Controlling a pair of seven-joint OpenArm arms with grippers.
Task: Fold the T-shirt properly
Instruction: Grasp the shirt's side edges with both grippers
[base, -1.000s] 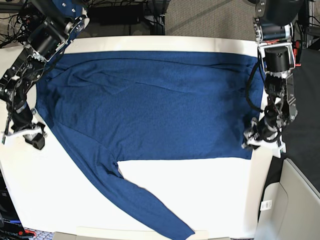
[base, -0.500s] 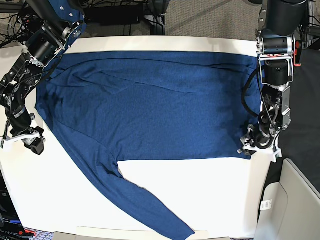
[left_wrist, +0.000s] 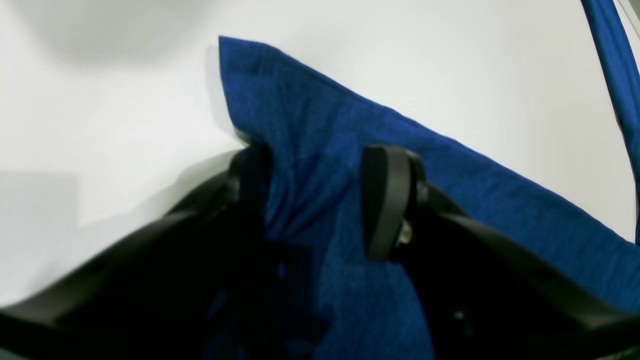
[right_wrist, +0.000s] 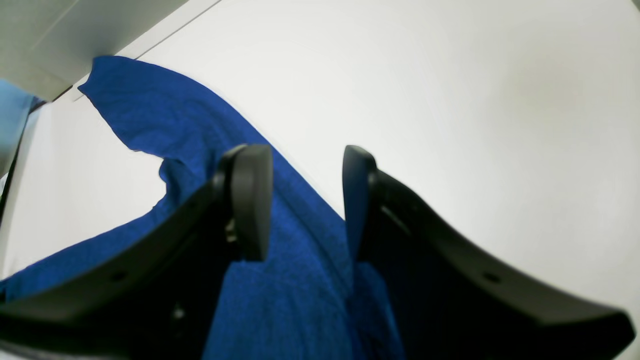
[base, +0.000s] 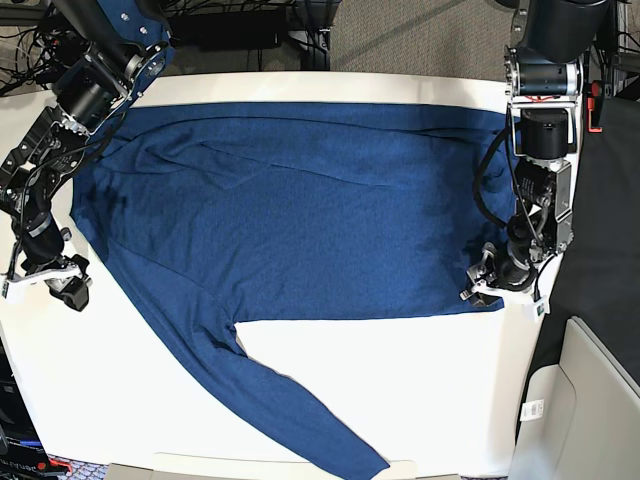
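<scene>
Left wrist: my left gripper has its fingers spread, the T-shirt hem corner bunched between them. Right wrist: right gripper hovers high beside the cloth, unpinched. Base: shirt flat between both. I judge grasping; next, close both.

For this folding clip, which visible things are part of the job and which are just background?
Part of the job:
- T-shirt
- left gripper, astride its corner
- right gripper, beside its edge
- white table

Just lying about:
- cables
- grey bin
</scene>
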